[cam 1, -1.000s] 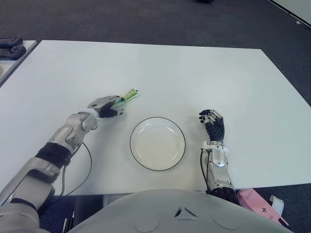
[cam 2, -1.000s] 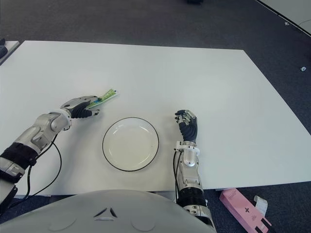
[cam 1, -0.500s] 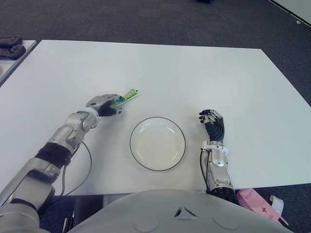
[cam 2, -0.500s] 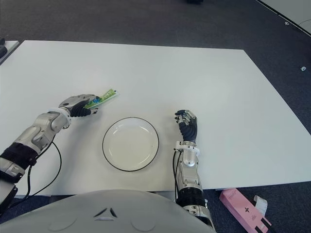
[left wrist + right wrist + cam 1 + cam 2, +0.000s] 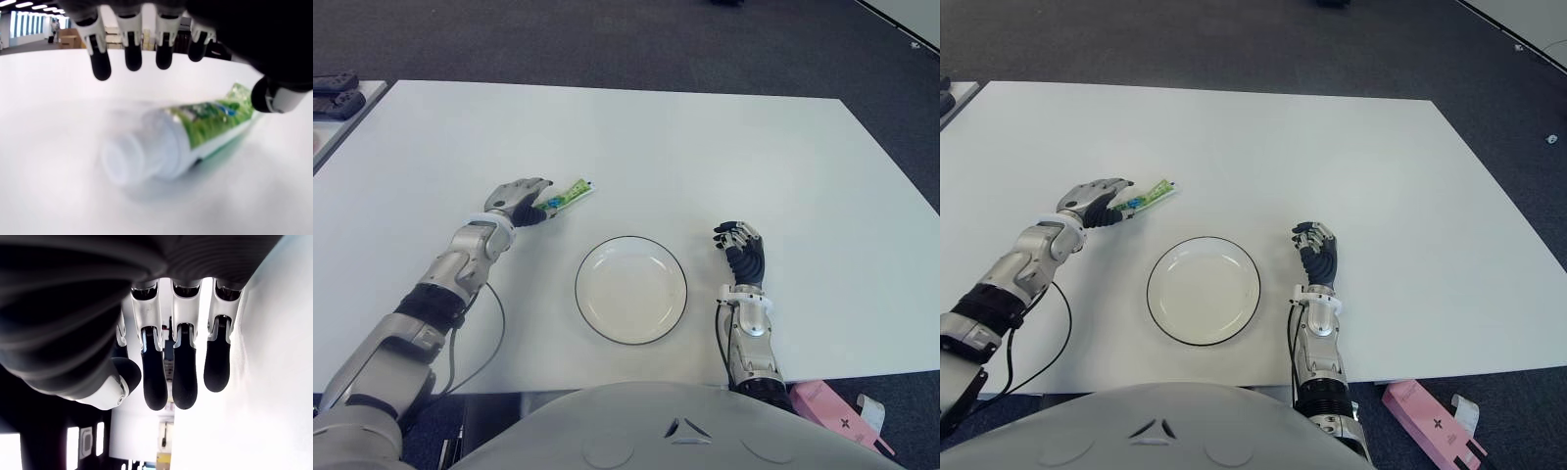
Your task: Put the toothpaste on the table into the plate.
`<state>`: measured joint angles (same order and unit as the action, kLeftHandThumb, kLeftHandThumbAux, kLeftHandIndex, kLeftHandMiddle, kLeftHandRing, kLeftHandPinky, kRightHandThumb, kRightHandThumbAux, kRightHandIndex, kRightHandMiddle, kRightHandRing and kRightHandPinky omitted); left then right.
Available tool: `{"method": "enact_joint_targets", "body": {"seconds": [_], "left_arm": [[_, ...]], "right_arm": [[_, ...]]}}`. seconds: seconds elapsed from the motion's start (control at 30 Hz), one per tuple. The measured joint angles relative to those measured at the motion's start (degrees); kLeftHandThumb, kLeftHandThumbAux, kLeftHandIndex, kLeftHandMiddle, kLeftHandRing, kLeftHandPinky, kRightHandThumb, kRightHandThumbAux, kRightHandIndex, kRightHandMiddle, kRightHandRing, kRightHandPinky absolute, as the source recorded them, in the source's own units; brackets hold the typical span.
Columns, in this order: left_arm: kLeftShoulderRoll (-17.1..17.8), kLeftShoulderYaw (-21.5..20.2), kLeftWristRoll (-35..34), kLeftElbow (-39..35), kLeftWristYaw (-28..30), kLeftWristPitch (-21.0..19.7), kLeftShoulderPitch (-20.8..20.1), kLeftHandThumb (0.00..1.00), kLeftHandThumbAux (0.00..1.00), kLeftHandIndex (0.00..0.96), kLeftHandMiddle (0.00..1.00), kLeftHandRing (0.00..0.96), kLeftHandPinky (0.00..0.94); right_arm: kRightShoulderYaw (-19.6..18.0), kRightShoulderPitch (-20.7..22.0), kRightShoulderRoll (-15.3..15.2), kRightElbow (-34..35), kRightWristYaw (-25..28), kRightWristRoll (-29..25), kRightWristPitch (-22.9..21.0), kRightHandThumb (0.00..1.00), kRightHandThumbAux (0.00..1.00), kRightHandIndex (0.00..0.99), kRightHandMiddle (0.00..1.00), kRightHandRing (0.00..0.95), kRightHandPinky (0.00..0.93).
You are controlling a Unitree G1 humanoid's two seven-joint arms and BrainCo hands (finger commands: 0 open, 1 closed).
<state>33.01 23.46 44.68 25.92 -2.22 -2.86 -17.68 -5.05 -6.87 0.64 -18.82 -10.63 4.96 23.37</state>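
Toothpaste [image 5: 566, 197], a small green tube with a white cap, lies flat on the white table [image 5: 705, 147], not in the plate.

From largest to smallest: the white table fills most of the head camera's view, with dark carpet [image 5: 607, 39] beyond its far edge. A second pale table [image 5: 333, 122] shows at the far left, at about ten o'clock from the plate, with dark objects [image 5: 335, 95] on it that are too small to identify.

The robot's left arm reaches in from the lower left. Its left hand [image 5: 517, 200] is over the table at about eleven o'clock from the plate, just beside the cap end of the tube. In the left wrist view the fingers [image 5: 133, 46] are spread and hang above the tube without closing on it; the thumb tip is near the tube's crimped end, and whether it touches cannot be told.

A round white plate [image 5: 588, 319] with a dark rim sits near the table's front edge, close to the middle.

The right hand [image 5: 744, 257] shows at about three o'clock from the plate, just beside it, fingers loosely curled and holding nothing.

A pink box [image 5: 832, 406] shows below the table's front edge, at about five o'clock from the plate.

The tube's crimped end points away from the left hand, toward one o'clock.
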Motion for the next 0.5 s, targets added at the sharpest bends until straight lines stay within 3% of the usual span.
{"method": "enact_joint_targets", "body": {"seconds": [0.5], "left_arm": [[-3.42,0.00,0.97,6.00,-5.02,-2.59,-5.29,0.462,0.249,0.000,0.023,0.022,0.103]], "right_arm": [[0.00,0.13,0.04,-0.04,0.05,0.12,0.00,0.711,0.730,0.432,0.496,0.506,0.497]]}}
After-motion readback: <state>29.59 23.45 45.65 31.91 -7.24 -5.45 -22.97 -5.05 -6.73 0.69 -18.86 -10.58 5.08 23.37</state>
